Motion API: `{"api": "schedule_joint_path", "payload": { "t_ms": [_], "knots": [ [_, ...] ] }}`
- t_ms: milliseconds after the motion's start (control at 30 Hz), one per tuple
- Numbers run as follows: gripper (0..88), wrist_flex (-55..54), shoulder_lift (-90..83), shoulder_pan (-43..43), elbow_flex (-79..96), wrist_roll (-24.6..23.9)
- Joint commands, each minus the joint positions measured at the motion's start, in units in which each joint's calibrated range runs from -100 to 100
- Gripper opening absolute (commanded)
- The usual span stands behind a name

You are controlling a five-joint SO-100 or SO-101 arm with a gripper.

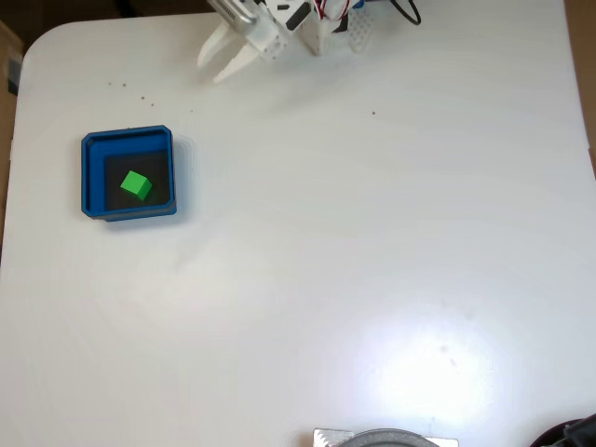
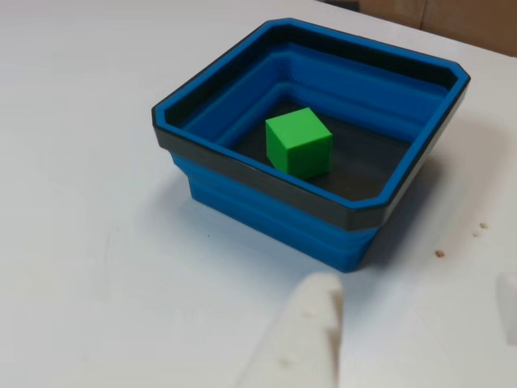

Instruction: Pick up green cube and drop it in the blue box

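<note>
Spanning the fixed view, the white table (image 1: 372, 261) carries every item noted, and all positions below are given relative to the blue box. The blue box (image 1: 128, 174) sits flat near the table's left edge in that view; in the other view the blue box (image 2: 266, 214) shows stepped blue walls, a dark rim with clipped corners and a dark floor. The arm (image 1: 289, 20) stands at the table's top edge in the fixed view, well apart from the box and up to its right. Its gripper (image 1: 212, 67) points down-left toward the box, the 2 white fingers spread apart with nothing between them; one white fingertip (image 2: 303, 343) appears near the box's closest corner in the other view. The green cube (image 1: 136, 185) rests on the box floor, roughly central, turned slightly askew to the walls and touching none; the other view confirms the green cube (image 2: 299, 142) inside. A few dark specks (image 1: 130, 90) lie on the table just above the box in the fixed view.
</note>
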Motion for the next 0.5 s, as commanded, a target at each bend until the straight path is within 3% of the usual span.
{"api": "schedule_joint_path", "payload": {
  "t_ms": [0, 467],
  "knots": [
    [14.1, -0.92, -6.93, -0.30, 3.37, -0.15],
    [14.1, -0.92, -14.37, -0.30, 7.50, -0.10]
  ]
}}
